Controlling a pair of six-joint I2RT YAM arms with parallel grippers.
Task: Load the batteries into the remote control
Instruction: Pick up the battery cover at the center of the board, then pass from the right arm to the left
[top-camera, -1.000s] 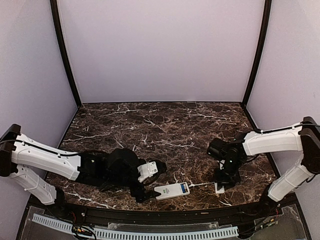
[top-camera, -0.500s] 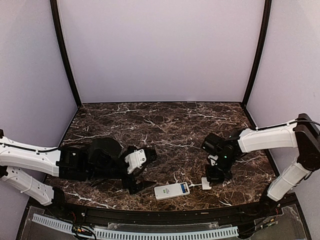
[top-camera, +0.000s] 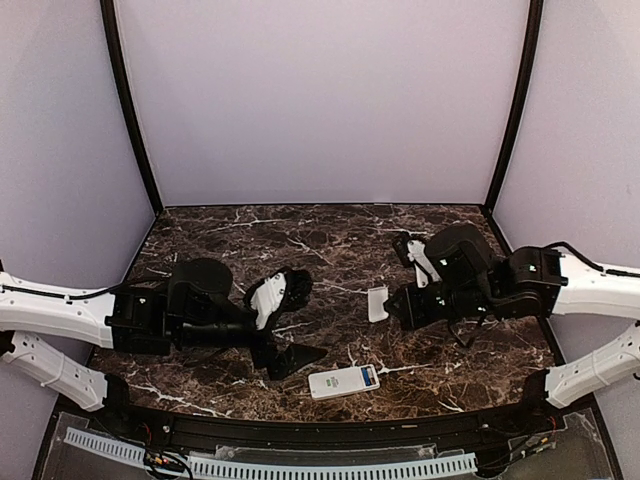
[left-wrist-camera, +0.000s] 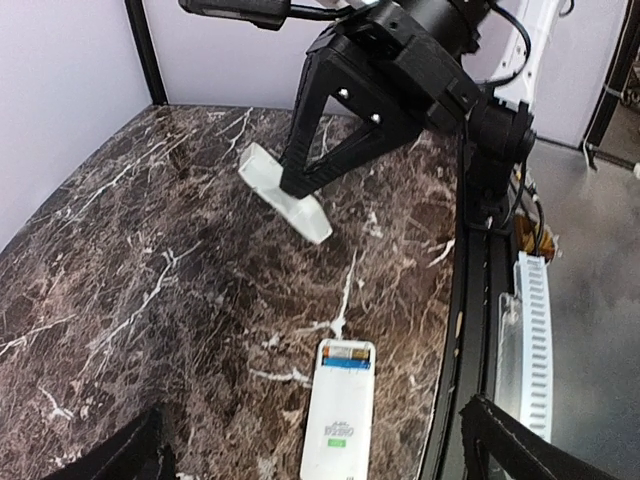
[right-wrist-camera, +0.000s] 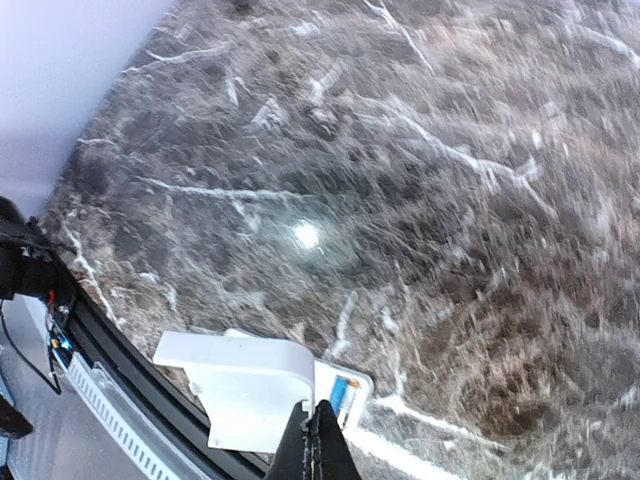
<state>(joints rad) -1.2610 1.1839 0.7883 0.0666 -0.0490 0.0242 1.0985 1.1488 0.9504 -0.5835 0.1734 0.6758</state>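
Note:
The remote control (top-camera: 343, 381) lies back-up on the marble table near the front edge, its green label showing in the left wrist view (left-wrist-camera: 340, 425). Its end compartment is uncovered and the batteries (left-wrist-camera: 350, 352) sit inside, one bluish cell also showing in the right wrist view (right-wrist-camera: 343, 392). My right gripper (top-camera: 393, 308) is shut on the small white cover piece (top-camera: 377, 304) and holds it in the air, above and behind the remote (right-wrist-camera: 245, 390). My left gripper (top-camera: 298, 322) is open and empty, left of and behind the remote.
The dark marble table (top-camera: 320, 250) is boxed in by purple walls at the back and sides. A black rail (left-wrist-camera: 470, 300) runs along the front edge, right beside the remote, with a white slotted strip (top-camera: 270, 466) beyond it.
My right gripper picked the cover piece up from the table at the front right and carried it left and upward. My left gripper drew back from the remote and stayed open.

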